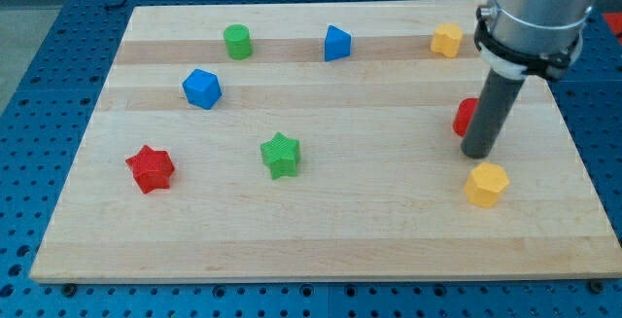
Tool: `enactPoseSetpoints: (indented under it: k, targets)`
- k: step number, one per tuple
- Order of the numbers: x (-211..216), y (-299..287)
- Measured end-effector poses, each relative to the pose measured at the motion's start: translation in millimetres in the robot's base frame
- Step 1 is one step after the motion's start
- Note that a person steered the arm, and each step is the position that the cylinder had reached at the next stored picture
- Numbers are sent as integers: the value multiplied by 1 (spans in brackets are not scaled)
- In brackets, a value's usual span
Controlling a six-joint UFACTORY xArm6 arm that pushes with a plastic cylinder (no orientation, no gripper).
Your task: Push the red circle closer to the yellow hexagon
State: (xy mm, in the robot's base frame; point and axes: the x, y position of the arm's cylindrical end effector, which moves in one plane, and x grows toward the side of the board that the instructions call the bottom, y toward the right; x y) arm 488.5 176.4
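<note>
You see my tip (476, 154) resting on the wooden board (321, 230), its dark rod rising toward the view's top into the grey arm (530, 12). My tip is a bare rod end, so it neither spreads nor pinches; it holds nothing. Take the yellow hexagon (486, 184) as your landmark, low on the view's right of the board. My tip stands just above and slightly left of it, near but apart. The red circle (466, 117) lies above the yellow hexagon, and the rod covers its right side, so you cannot tell whether the two touch. Far above the hexagon, near the board's top edge, sits a second yellow block (447, 40). To the hexagon's upper left, also near the top edge, are the blue triangular block (336, 43) and the green cylinder (237, 41). Lower and further left is the blue block (202, 88). Well to the hexagon's left sits the green star (281, 155), and furthest left the red star (150, 168).
</note>
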Motion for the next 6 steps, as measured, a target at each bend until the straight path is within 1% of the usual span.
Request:
enactPoseSetpoints:
  k: [1, 2, 3, 5, 6]
  targets:
    - [30, 1]
    - [48, 6]
    - [50, 6]
    - [-2, -44]
    - [-2, -1]
